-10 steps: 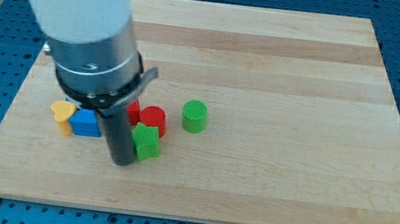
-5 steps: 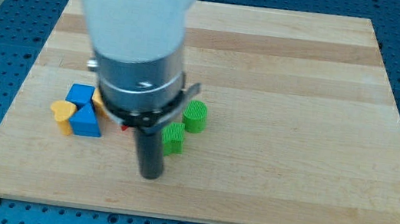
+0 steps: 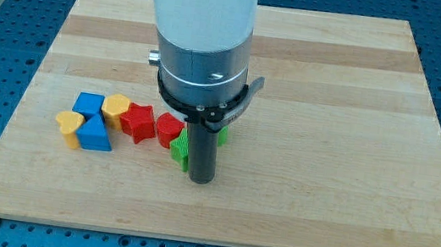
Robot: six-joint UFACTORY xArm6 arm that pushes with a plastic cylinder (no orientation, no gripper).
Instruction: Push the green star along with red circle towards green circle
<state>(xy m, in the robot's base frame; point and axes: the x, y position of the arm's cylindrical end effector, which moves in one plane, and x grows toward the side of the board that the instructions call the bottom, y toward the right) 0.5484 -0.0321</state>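
The green star (image 3: 179, 147) lies near the board's middle, partly hidden behind my rod. The red circle (image 3: 170, 126) touches it at its upper left. Only a green sliver of the green circle (image 3: 222, 135) shows, just right of the rod and behind the arm. My tip (image 3: 199, 180) rests on the board against the green star's right side, a little below the green circle.
A red star (image 3: 140, 121) lies left of the red circle. Further left is a cluster: a yellow block (image 3: 115, 107), a blue block (image 3: 88, 105), a blue triangle (image 3: 95, 134) and a yellow heart (image 3: 69, 125). The wooden board (image 3: 333, 113) sits on a blue pegboard.
My arm has swept to the view's right, from left of the green star to its right side. The green star has shifted right, closer to the green circle. The red star is uncovered.
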